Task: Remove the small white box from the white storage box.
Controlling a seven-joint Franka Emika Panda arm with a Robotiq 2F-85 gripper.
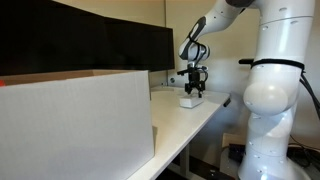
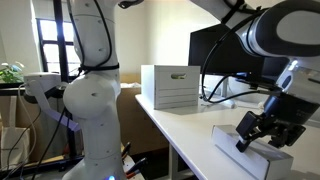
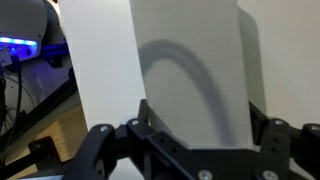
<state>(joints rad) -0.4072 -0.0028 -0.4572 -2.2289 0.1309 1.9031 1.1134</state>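
Gripper [image 3: 197,115]: nearest thing in my wrist view. Its dark finger frame runs along the bottom edge, with one finger on each side of the small white box [image 3: 188,60].
Grip state: jaws straddle the box's long sides. I can't tell if they press on it or stand just off it.
Small white box: lies flat on the white tabletop [image 3: 100,70] and fills the centre of the wrist view, with a curved shadow across its top. It is outside the white storage box [image 1: 75,125].
Exterior check: in both exterior views the small white box sits right under the gripper, at centre frame [image 1: 190,101] and at lower right [image 2: 250,158].
White storage box: huge in the lower left in an exterior view, with a brownish top edge, on the same tabletop. It is well apart from the small box. It sits at centre frame in an exterior view [image 2: 170,87].
Arm [image 1: 265,60]: white, bulky at the right of the frame, reaching over to the gripper.
Monitors [image 1: 90,40]: dark, upper left behind the table.
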